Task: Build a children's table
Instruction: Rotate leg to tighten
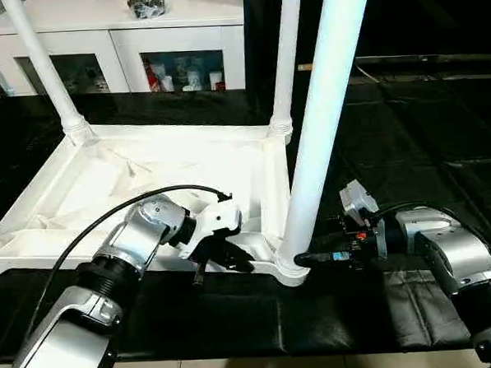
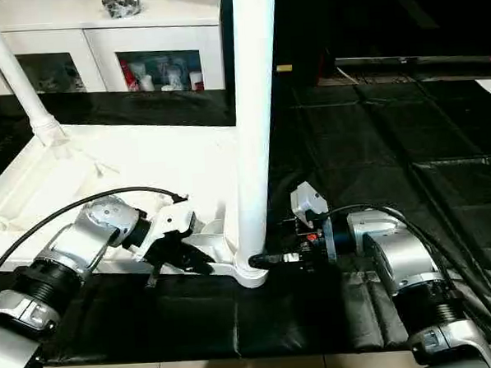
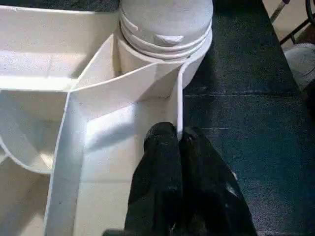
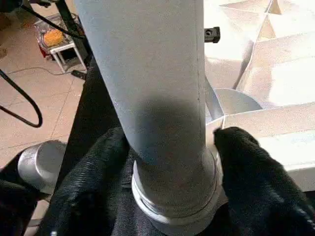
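Inverted table top (image 1: 170,167) on black mat (image 1: 408,142), three legs upright in corner sockets. Right gripper (image 4: 170,162) grasps the near leg (image 1: 325,122) at its base; left gripper (image 3: 178,147) pinches the top's rim. No legible writing.

Left gripper (image 3: 178,147) pinched closed — right gripper (image 4: 170,162) clamping.

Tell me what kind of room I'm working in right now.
Probably an indoor demo or living space: black floor mats under the upturned table top, a white glass-door cabinet of small items behind, tiled floor alongside.
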Tool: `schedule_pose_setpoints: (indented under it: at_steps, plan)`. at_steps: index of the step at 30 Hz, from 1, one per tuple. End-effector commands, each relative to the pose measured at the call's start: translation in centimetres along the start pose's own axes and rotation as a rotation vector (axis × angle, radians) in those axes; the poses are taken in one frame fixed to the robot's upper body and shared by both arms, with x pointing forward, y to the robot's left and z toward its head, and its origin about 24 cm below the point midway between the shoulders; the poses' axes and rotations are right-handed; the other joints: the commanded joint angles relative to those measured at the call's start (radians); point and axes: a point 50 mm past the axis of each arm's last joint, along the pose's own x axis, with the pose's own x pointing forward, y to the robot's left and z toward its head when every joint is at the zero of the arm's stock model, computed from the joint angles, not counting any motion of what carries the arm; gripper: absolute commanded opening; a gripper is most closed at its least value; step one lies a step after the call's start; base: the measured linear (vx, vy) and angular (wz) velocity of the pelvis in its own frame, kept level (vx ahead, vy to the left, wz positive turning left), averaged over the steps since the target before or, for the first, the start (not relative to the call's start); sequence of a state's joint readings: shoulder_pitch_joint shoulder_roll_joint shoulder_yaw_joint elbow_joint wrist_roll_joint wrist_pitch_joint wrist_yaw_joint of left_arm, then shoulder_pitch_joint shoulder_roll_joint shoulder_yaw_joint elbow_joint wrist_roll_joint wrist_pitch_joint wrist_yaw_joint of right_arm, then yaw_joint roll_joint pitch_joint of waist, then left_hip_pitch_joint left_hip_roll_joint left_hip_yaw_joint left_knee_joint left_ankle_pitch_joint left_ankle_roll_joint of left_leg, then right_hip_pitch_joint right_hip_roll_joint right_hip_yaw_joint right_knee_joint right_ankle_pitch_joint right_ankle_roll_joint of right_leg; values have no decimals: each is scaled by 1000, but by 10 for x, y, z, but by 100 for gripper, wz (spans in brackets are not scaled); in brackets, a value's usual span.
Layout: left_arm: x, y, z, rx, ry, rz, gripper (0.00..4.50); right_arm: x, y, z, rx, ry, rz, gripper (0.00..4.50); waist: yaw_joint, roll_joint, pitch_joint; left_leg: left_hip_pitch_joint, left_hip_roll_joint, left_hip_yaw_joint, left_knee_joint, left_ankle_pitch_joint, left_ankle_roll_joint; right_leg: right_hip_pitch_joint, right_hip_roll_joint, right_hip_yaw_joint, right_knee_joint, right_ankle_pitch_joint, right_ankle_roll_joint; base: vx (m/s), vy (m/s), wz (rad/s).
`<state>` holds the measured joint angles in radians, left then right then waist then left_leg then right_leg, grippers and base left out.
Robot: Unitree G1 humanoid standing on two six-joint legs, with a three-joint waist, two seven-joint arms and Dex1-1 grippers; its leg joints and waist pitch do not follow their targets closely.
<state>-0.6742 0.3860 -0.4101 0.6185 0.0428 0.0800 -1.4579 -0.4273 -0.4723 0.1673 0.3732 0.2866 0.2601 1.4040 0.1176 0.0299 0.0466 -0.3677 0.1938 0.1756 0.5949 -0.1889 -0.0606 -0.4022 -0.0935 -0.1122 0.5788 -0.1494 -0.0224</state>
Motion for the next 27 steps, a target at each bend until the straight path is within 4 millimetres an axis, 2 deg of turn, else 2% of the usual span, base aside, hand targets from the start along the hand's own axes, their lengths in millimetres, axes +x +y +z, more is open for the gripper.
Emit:
schedule_pose_setpoints:
  at_steps: [1, 9, 21, 25, 27]
  plan:
    - [6, -5, 4, 41, 11, -75, 0, 2, 0, 5, -4, -9, 23, 270, -4, -14, -71, 11, 44, -7, -68, -161, 70, 54, -66, 53, -59, -292, -194, 0, 0, 0]
    - [6, -5, 4, 40, 12, -73, 0, 5, 0, 4, 1, -13, 30, 203, -4, -12, -70, 11, 44, -7, -68, -169, 67, 54, -66, 52, -61, -303, -190, 0, 0, 0]
    - [7, -6, 4, 34, 10, -65, 0, 7, 3, 1, 22, -20, 49, 196, -5, -14, -70, 11, 44, -7, -68, -163, 67, 55, -66, 52, -60, -301, -190, 0, 0, 0]
    - [11, 2, 6, -34, -28, 43, 0, 12, 10, -7, 79, -39, 27, 196, -3, -15, -69, 12, 44, -6, -68, -158, 68, 55, -65, 54, -60, -297, -190, 0, 0, 0]
    - [12, 5, 8, -47, -40, 74, 0, 14, 12, -9, 88, -42, 16, 196, 0, -13, -67, 18, 45, -5, -69, -186, 62, 50, -66, 54, -67, -334, -185, 0, 0, 0]
